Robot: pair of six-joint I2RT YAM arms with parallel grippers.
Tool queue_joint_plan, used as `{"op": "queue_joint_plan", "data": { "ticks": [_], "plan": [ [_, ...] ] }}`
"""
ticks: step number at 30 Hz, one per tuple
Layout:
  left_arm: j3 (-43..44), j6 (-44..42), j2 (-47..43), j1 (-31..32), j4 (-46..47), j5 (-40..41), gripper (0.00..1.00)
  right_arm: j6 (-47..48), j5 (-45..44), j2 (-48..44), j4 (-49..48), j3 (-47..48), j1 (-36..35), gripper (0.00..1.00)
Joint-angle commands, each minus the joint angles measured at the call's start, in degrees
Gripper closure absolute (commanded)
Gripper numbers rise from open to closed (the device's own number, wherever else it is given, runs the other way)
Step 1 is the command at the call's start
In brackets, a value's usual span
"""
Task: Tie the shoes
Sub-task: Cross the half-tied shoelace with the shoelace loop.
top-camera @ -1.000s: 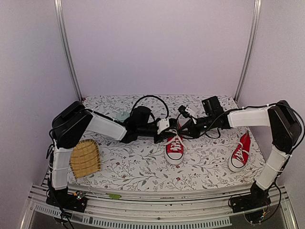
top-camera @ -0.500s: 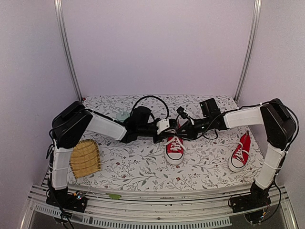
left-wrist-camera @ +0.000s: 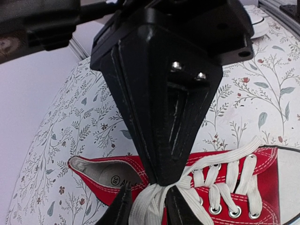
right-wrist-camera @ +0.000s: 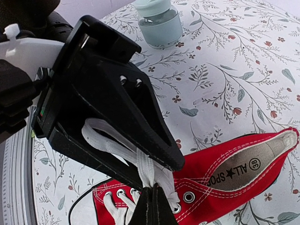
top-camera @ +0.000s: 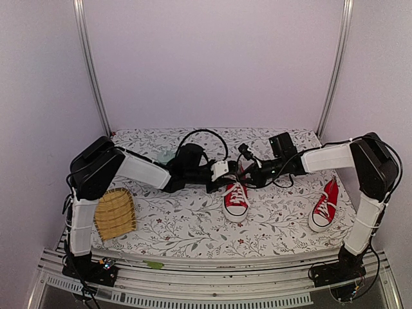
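A floral-patterned white table [top-camera: 193, 225] holds one small red canvas sneaker [top-camera: 236, 201] at centre and its twin [top-camera: 324, 205] near the right edge. Above the centre sneaker, the left gripper [left-wrist-camera: 148, 212] narrowly clasps bunched flat white laces [left-wrist-camera: 152, 199]. The right gripper [right-wrist-camera: 152, 208] is pinched tight on them.

surface: floral-print table [top-camera: 193, 235] | on it: centre shoe [top-camera: 236, 201], right-side shoe [top-camera: 324, 206], woven mat [top-camera: 115, 214], pale green jar [right-wrist-camera: 159, 21]

One shoe [top-camera: 236, 201] lies at the middle of the worktop [top-camera: 193, 228], toe towards the near edge. The other shoe [top-camera: 324, 206] lies well apart to its right. A woven mat [top-camera: 115, 214] lies near the left edge.
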State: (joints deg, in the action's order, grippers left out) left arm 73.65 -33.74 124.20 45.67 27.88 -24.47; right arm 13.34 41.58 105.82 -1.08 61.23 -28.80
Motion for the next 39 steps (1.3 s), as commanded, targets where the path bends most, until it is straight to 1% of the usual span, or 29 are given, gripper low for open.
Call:
{"op": "queue_joint_plan", "data": {
  "ticks": [1, 7, 11, 17, 18, 20, 22, 24, 27, 28, 32, 34, 37, 39],
  "plan": [
    [0.3, -0.5, 0.4, -0.6, -0.2, 0.3, 0.75, 1.7, -2.2, -2.0, 2.0, 0.9, 0.5, 0.99],
    [0.5, -0.5, 0.3, -0.7, -0.2, 0.3, 0.74, 2.2, -3.5, -3.6, 2.3, 0.1, 0.7, 0.99],
    [0.5, -0.1, 0.2, -0.7, 0.4, -0.3, 0.75, 2.3, -2.6, -3.6, 2.6, 0.1, 0.7, 0.99],
    [0.3, 0.2, 0.0, -0.7, 1.0, -0.2, 0.75, 2.1, -2.5, -2.8, 2.8, 0.7, 0.8, 0.94],
    [0.2, 0.1, -0.2, -0.7, 0.9, 0.1, 0.74, 2.1, -2.4, -2.5, 2.9, 0.8, 0.7, 0.92],
    [-0.4, -0.2, -0.8, -0.8, 0.6, 0.4, 0.70, 2.1, -2.0, -1.9, 3.7, 1.1, 0.8, 0.85],
    [-0.9, -0.4, -1.7, -0.8, 0.0, -0.2, 0.66, 2.1, -1.5, -1.5, 4.5, 1.3, 0.8, 0.82],
    [-1.0, -0.5, -2.3, -0.8, -0.8, -1.3, 0.63, 1.7, -1.3, -1.7, 4.3, 0.8, 0.7, 0.82],
    [-1.3, 0.2, -2.6, -1.0, -1.3, -2.0, 0.63, 1.2, -1.0, -2.3, 3.1, 0.3, 0.8, 0.82],
    [-1.5, 0.5, -2.7, -1.0, -1.3, -2.0, 0.63, 0.9, -0.9, -2.2, 2.6, 0.5, 0.7, 0.82],
    [-2.5, 1.1, -3.2, -1.3, -0.6, -1.3, 0.64, -0.8, 0.7, 0.0, 1.2, 2.1, 0.3, 0.73],
    [-3.1, 1.1, -3.4, -1.4, 0.6, -0.5, 0.67, -1.2, 1.1, 0.8, 0.4, 2.5, -0.1, 0.70],
    [-2.9, 1.1, -2.9, -1.4, 1.1, 1.3, 0.72, -1.5, 1.4, 1.5, -0.6, 2.6, -0.6, 0.70],
    [-2.9, 1.1, -2.8, -1.4, 1.2, 1.3, 0.74, -1.7, 1.1, 1.9, -0.9, 2.8, -0.7, 0.72]
  ]
}}
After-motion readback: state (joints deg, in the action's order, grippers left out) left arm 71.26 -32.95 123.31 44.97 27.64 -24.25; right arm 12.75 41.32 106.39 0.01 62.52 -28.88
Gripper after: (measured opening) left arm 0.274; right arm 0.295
